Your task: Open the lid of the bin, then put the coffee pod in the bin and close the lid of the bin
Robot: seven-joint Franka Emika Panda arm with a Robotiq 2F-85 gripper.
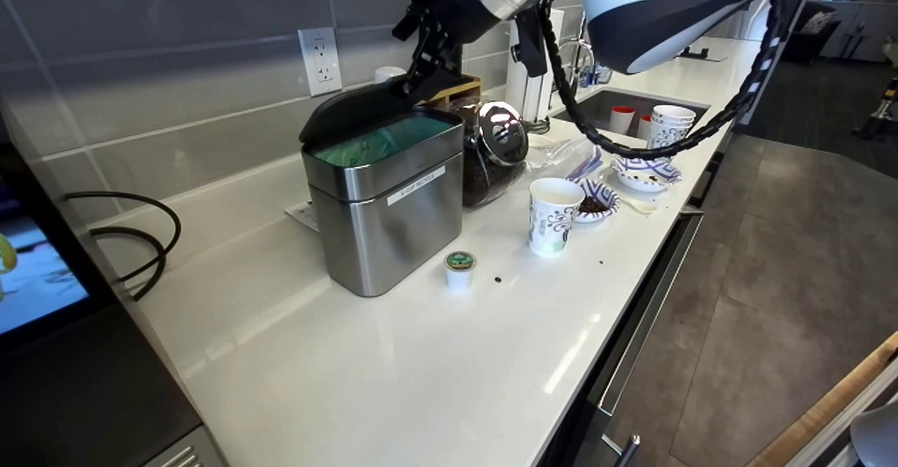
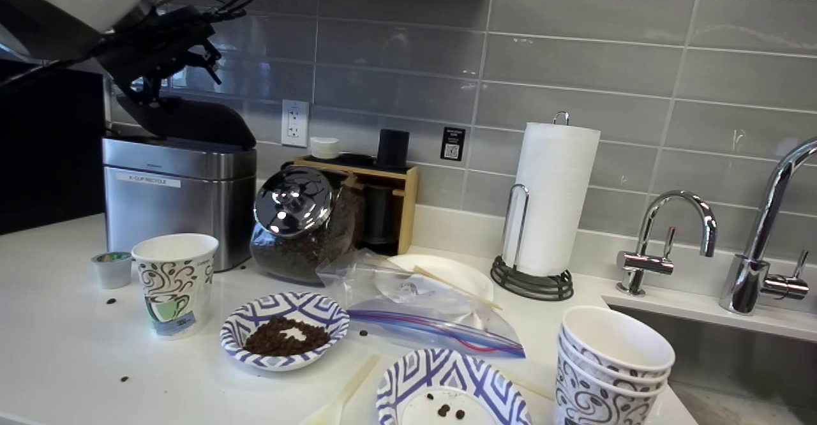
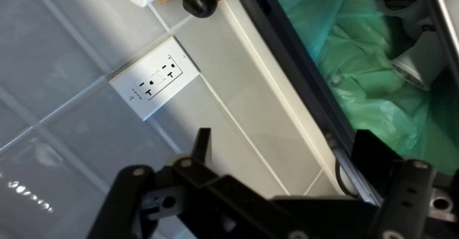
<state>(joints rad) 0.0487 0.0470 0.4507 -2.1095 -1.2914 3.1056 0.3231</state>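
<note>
The brushed-steel bin (image 1: pixel 400 228) stands on the white counter near the tiled wall; it also shows in an exterior view (image 2: pixel 185 214). Its dark lid (image 1: pixel 358 111) is raised and tilted back, also visible here (image 2: pixel 201 124), exposing the green lining (image 3: pixel 376 99) with several white capsules inside. The white coffee pod with green top (image 1: pixel 460 276) stands upright on the counter in front of the bin, also seen here (image 2: pixel 113 270); it is out of the wrist view. My gripper (image 3: pixel 287 142) is open at the raised lid, one finger over the bin's opening; whether it touches the lid is unclear.
A patterned white cup (image 1: pixel 551 218) stands near the pod. A glass jar with a chrome lid (image 1: pixel 494 148) is beside the bin. A paper bowl of coffee beans (image 2: pixel 287 329) and a plastic bag (image 2: pixel 421 304) lie farther along. A dark appliance (image 1: pixel 70 313) stands at the other side.
</note>
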